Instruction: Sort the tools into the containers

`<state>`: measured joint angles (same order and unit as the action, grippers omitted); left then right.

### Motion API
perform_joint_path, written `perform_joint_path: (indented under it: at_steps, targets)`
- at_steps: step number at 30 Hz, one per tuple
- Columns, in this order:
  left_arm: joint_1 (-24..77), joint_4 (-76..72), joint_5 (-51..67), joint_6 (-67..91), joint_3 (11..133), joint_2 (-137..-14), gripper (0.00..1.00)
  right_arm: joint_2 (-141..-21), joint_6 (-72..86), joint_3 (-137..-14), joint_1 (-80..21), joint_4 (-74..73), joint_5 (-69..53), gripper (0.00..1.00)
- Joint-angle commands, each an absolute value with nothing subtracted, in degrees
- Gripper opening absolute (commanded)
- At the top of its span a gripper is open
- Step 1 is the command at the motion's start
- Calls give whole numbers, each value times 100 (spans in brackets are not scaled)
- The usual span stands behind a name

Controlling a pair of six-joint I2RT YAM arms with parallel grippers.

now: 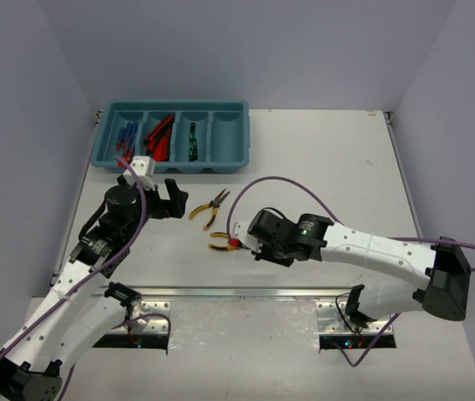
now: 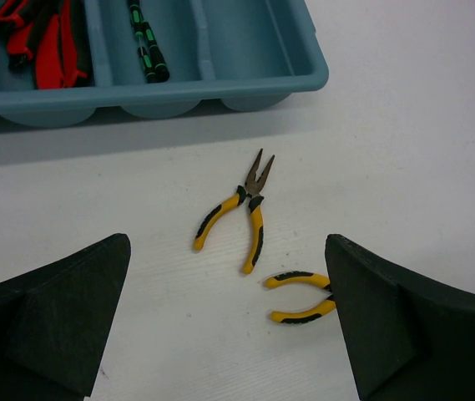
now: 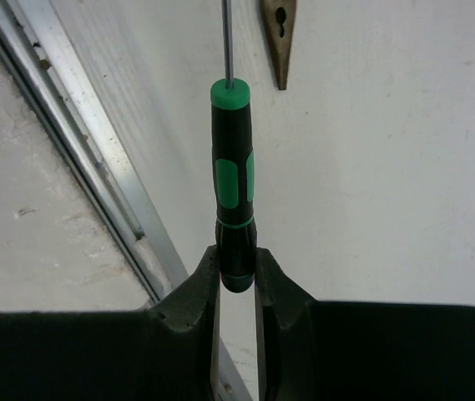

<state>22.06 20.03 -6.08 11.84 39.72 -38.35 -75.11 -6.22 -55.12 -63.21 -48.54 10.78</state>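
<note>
Right wrist view: your right tool (image 3: 237, 266) is pinched tight on the butt of the precision screwdriver (image 3: 233, 180), shaft pointing straight ahead. The tray (image 1: 170, 165) sits well off, ahead and to its left.

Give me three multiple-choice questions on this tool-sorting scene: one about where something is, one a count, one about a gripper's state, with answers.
1. From the top camera, which compartment of the teal tray holds the stored precision screwdriver?
A. leftmost
B. second from left
C. third from left
D. rightmost

2. How many yellow-handled pliers lie on the table?
A. none
B. one
C. two
D. four

3. What is the right gripper doing?
A. open over the tray
B. shut on a precision screwdriver
C. shut on pliers
D. shut on a utility knife

Answers:
1. C: it lies beside the red-and-black knives' compartment, third along.
2. C: the pliers nearer the tray and the pliers nearer the arms are the only two.
3. B: its fingers clamp the held precision screwdriver by the handle end.
</note>
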Motion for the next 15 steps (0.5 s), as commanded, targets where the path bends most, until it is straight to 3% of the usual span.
perform_joint_path:
  at_steps: [1,10,15]
  targets:
    - [2208,1863,-765,1202,4096,-3729,100,-7247,-793,-5737,-6034,-4247,1323,0]
    - [2147,1787,-809,1239,4131,-3750,100,-7295,-326,-5963,-5269,-3121,1213,0]
    - [2079,1775,-773,1248,4122,-3770,100,-7865,131,-6555,-4738,-2747,498,0]
